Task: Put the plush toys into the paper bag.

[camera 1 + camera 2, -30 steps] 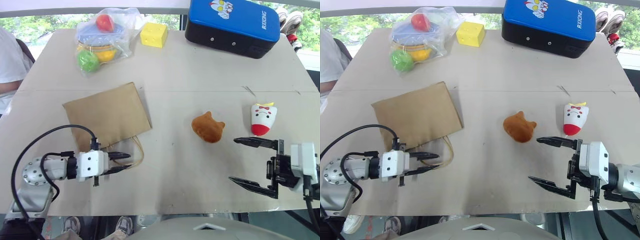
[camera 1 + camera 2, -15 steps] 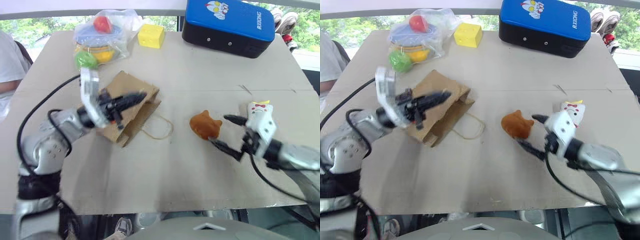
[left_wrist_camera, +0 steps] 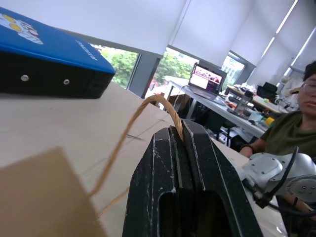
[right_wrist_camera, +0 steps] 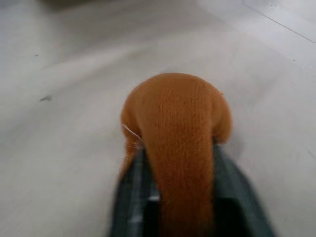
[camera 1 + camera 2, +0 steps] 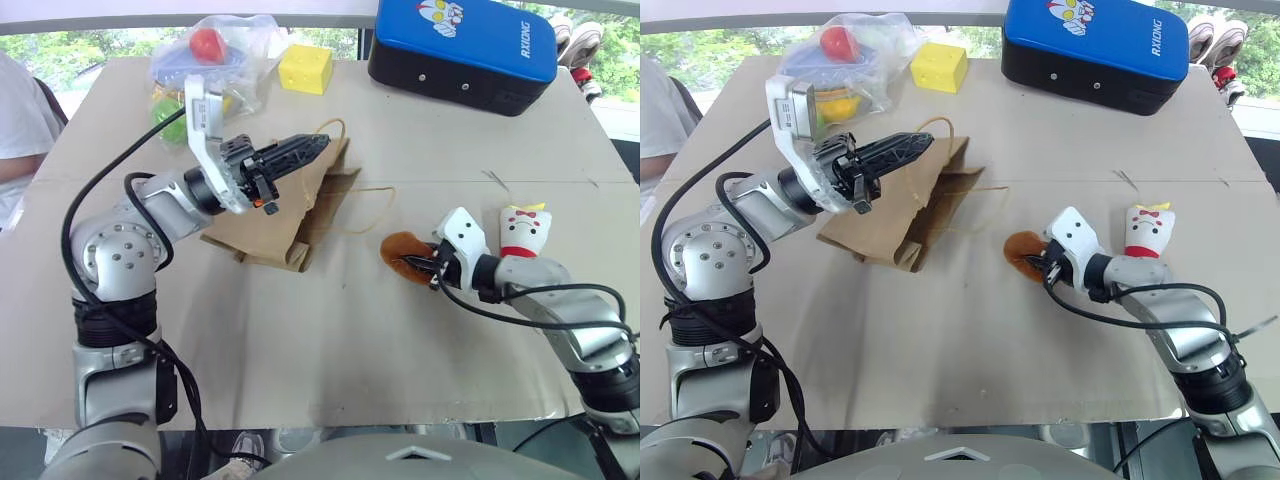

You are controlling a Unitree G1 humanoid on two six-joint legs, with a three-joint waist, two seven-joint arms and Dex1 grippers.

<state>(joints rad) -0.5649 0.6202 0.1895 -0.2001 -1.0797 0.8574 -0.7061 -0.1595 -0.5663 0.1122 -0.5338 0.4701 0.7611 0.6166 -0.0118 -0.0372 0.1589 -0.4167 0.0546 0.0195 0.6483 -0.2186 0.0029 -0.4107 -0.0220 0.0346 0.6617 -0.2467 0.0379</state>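
Observation:
The brown paper bag lies left of centre, its mouth end pulled up by one twisted loop handle. My left gripper is shut on that handle and holds it above the table. The bag's other handle trails on the table toward the orange-brown plush toy. My right gripper is shut on this toy, and the wrist view shows the toy squeezed between both fingers. The white cone-shaped plush toy with a red bow stands just right of my right wrist, untouched.
A blue-and-black case sits at the far right of the table. A yellow cheese-like block and a clear plastic bag of coloured balls are at the back, left of centre. A person sits at the left edge.
My left gripper has risen and swung right with the handle, lifting the bag's mouth end off the table. My right gripper moved in to the orange-brown toy and shut on it.

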